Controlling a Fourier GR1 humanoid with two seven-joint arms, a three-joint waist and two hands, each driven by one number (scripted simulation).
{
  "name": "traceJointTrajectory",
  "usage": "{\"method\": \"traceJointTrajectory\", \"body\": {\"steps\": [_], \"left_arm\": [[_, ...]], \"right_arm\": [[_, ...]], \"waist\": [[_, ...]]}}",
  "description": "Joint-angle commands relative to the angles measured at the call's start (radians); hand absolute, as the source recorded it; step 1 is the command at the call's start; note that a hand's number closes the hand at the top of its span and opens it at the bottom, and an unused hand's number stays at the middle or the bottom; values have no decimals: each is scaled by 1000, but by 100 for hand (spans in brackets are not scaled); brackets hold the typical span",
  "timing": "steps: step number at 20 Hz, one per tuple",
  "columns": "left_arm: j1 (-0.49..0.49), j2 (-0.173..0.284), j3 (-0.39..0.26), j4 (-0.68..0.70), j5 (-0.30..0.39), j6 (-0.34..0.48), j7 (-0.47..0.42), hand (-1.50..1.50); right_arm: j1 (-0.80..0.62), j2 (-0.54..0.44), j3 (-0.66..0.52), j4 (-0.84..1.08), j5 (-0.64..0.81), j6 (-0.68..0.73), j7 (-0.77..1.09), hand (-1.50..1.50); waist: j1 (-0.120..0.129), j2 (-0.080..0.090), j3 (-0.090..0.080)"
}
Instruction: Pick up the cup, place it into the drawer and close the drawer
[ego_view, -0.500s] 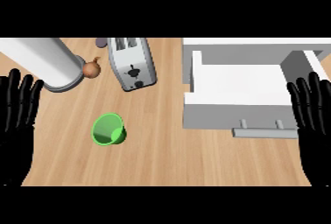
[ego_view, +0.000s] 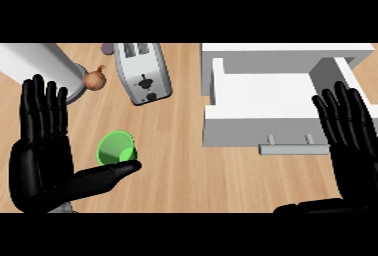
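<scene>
I've got the left hand (ego_view: 46, 150) open, holding nothing, thumb just beside the cup (ego_view: 117, 148) standing on the counter to set up a grasp; right hand (ego_view: 353, 135) open beside the open drawer (ego_view: 214, 80).

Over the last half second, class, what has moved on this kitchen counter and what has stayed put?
Both black hands moved inward: the left hand came toward the green plastic cup, its thumb now at the cup's rim, with open fingers holding nothing; the right hand shifted in beside the open white drawer. The cup, drawer, silver toaster and brown onion stayed in place.
</scene>
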Motion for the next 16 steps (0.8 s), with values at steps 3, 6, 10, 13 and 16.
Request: {"method": "traceJointTrajectory", "body": {"steps": [3, 6, 10, 13, 16], "left_arm": [[-16, -14, -78, 85, 39, 164, -37, -150], [-54, -14, -186, 81, -5, 260, 13, -150], [-113, -15, -77, 93, 2, 195, 54, -150], [-116, -15, -77, 136, 30, 213, 11, -150], [-123, -15, -136, 178, 10, 294, -11, -150]], "right_arm": [[18, -15, -27, -7, -53, 48, 23, -150], [-114, -4, -37, 67, -32, 13, 65, -150], [-109, 19, -31, 49, -16, -3, 80, -150], [-51, 21, -11, 45, -3, 31, 41, -150], [-9, 4, -33, 1, -40, 63, 51, -150]], "waist": [[1, -1, -3], [4, -1, -3], [4, -1, -3], [3, -1, -3], [1, -2, -3]]}}
